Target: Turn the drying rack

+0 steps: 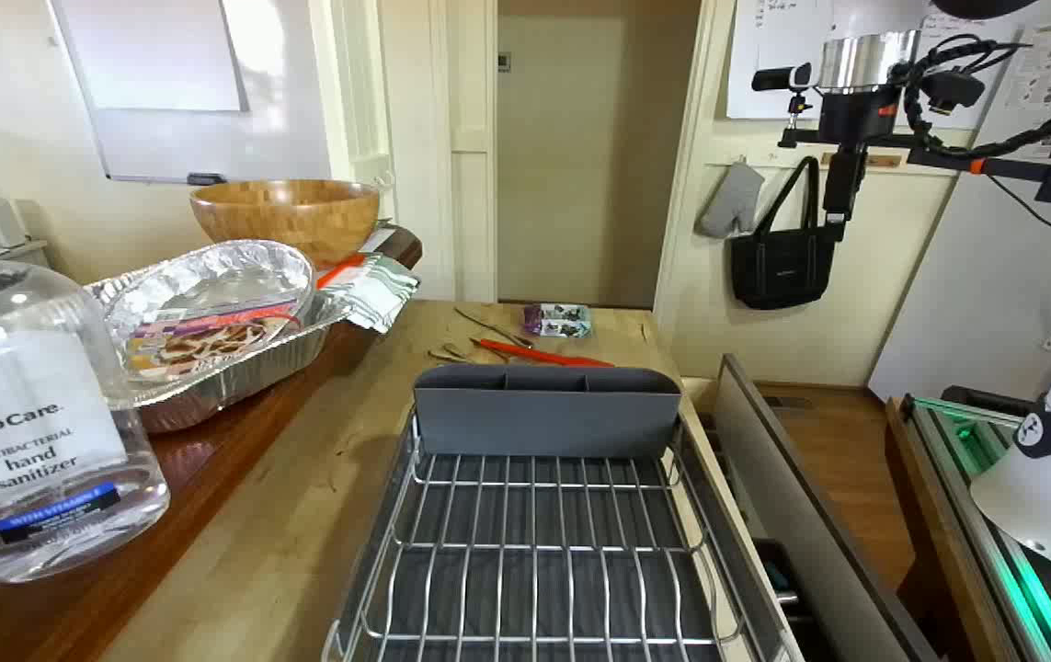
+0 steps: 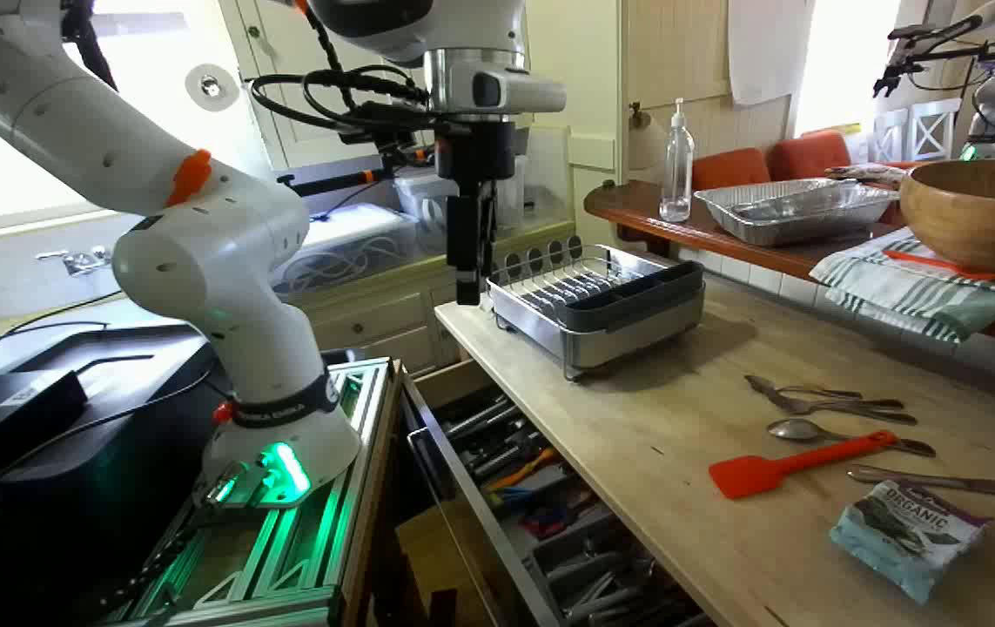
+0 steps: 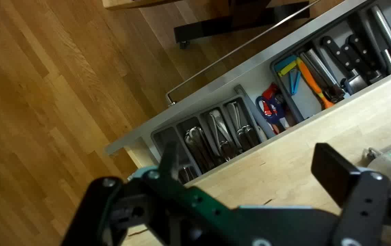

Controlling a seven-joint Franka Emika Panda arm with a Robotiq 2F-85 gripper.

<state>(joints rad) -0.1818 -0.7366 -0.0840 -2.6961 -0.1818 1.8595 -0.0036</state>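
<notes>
The drying rack, silver wire in a dark grey tray, stands upright on the wooden counter in both exterior views (image 1: 534,547) (image 2: 541,331). A grey utensil holder (image 1: 548,418) is at one end, also visible in an exterior view (image 2: 636,296). My gripper (image 2: 473,283) hangs pointing down, higher than the rack and off to its drawer side. It also shows in an exterior view (image 1: 835,225). In the wrist view my gripper (image 3: 245,157) has its fingers spread wide with nothing between them. A grey piece at that view's right edge may be part of the rack.
An open drawer (image 2: 497,514) with cutlery and knives lies below the counter edge. A red spatula (image 2: 776,466), loose cutlery and a snack packet (image 2: 910,531) lie on the counter. Sanitizer (image 1: 38,432), foil trays (image 1: 212,395) and a wooden bowl (image 1: 286,211) stand on the side table.
</notes>
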